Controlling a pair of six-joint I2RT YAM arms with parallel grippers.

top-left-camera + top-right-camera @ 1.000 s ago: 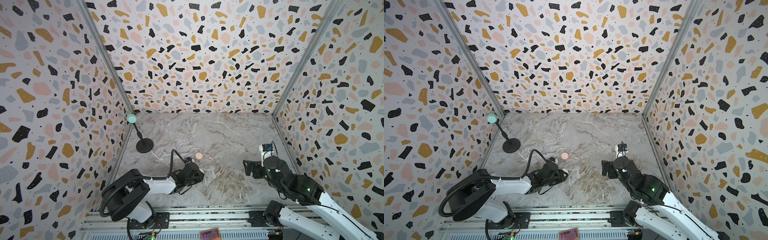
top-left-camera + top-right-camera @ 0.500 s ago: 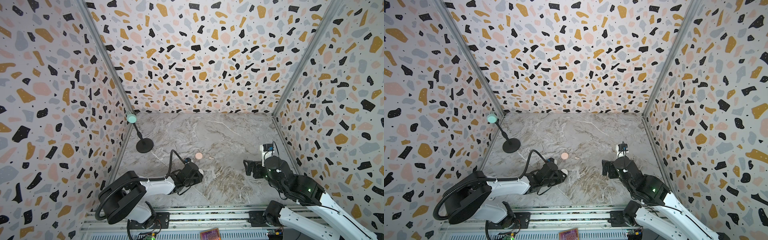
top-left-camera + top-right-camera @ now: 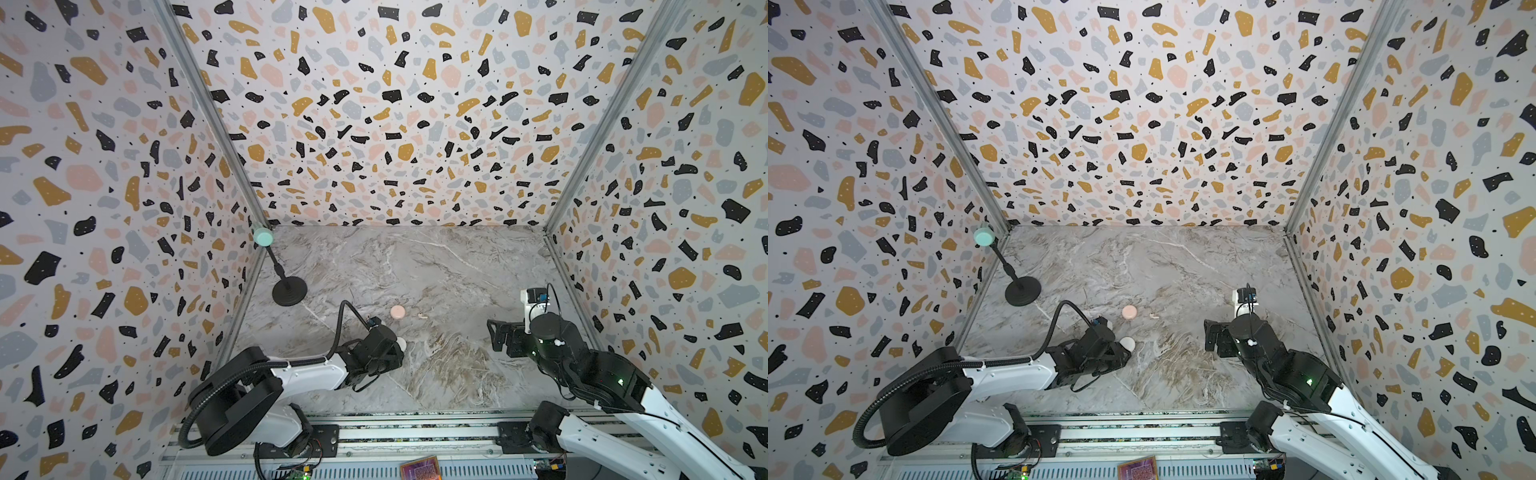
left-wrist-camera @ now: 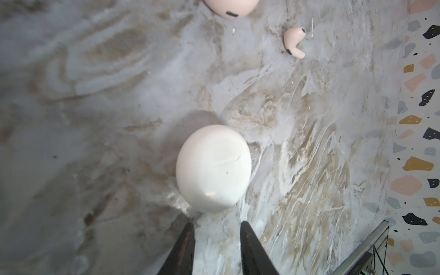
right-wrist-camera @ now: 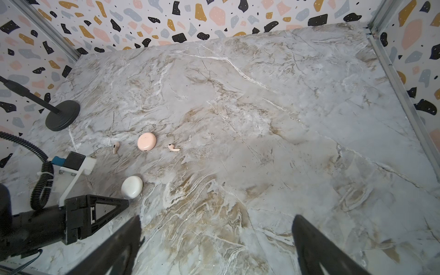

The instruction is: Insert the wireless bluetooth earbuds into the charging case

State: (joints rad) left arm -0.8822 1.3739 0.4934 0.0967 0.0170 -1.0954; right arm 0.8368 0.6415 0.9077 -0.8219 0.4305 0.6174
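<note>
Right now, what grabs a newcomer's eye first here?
Loud terrazzo walls box in a marble table. A white round case sits just ahead of the left gripper, which holds nothing; beyond it lies a pink round case with a loose pink earbud on each side.

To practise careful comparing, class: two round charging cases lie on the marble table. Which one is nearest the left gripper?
The white case, lying just ahead of the left gripper; the pink case lies farther away, beyond it.
</note>
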